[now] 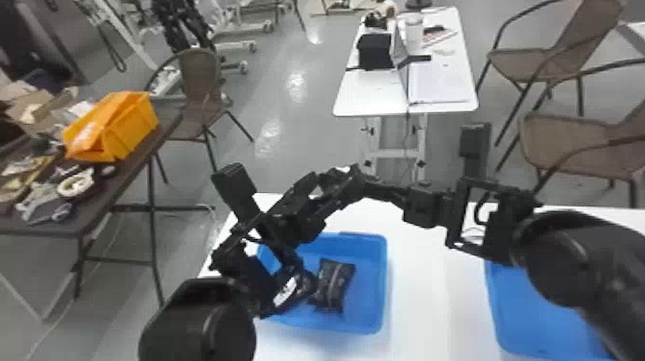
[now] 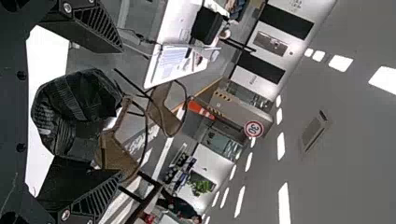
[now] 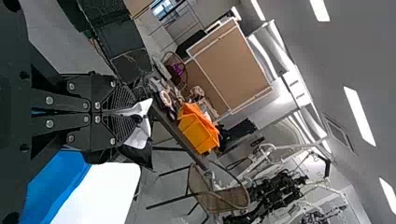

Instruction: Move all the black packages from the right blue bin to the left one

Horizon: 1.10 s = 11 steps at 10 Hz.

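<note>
Above the left blue bin (image 1: 387, 276), my right gripper (image 1: 356, 182) is shut on a black package, holding it over the bin's far side. In the right wrist view the gripper (image 3: 114, 113) pinches this package (image 3: 144, 154), whose pale part shows at the fingertips. My left gripper (image 1: 307, 206) stands open beside it. The left wrist view has the gripper (image 2: 86, 109) with its fingers well apart and the black package (image 2: 77, 100) between them. Two packages (image 1: 332, 285) (image 1: 289, 292) lie in the left bin. The right blue bin (image 1: 520, 312) is partly behind my right arm.
Both bins rest on a white table (image 1: 420, 283), with bare tabletop between them. A dark table with an orange bin (image 1: 122, 127) stands at the left. Farther off are another white table (image 1: 379, 91) and wicker chairs (image 1: 566, 139).
</note>
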Each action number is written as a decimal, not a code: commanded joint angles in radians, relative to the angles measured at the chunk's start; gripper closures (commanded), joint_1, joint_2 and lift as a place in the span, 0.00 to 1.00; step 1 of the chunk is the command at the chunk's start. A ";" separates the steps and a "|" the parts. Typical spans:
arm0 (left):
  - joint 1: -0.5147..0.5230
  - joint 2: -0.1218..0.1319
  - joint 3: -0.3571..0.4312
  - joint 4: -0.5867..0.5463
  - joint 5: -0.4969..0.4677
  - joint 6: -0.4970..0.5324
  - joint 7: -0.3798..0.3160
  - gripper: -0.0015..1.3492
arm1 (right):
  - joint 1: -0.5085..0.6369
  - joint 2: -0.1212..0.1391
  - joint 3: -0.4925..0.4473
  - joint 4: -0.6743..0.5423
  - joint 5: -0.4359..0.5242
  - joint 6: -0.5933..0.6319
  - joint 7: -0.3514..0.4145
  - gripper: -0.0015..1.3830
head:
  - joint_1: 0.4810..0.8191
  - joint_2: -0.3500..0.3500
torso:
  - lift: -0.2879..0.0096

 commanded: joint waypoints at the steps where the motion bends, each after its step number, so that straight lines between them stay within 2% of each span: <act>1: -0.003 0.000 0.001 -0.002 0.003 0.014 0.000 0.12 | 0.000 -0.001 0.000 0.002 -0.004 0.000 -0.001 0.85 | 0.58 0.86 | 0.97; 3: -0.017 0.011 -0.002 -0.009 0.032 0.078 0.017 0.72 | -0.001 0.001 0.002 0.003 -0.005 0.000 -0.001 0.85 | 0.58 0.85 | 0.97; 4: -0.020 0.015 -0.005 -0.009 0.032 0.069 0.015 0.91 | -0.003 0.001 0.004 0.003 -0.005 0.000 -0.001 0.85 | 0.59 0.85 | 0.97; 6: -0.015 0.018 -0.011 -0.009 0.026 0.021 0.009 0.90 | -0.004 0.004 0.004 0.013 -0.005 -0.012 -0.001 0.85 | 0.58 0.85 | 0.97; 7: -0.012 0.012 -0.007 -0.009 0.024 0.020 0.009 0.90 | -0.009 0.007 0.002 0.017 0.004 -0.023 -0.001 0.85 | 0.57 0.85 | 0.97; 11: -0.005 0.009 -0.011 -0.014 0.004 -0.039 0.009 0.90 | -0.036 0.039 -0.012 0.066 0.027 -0.089 -0.001 0.85 | 0.51 0.85 | 0.97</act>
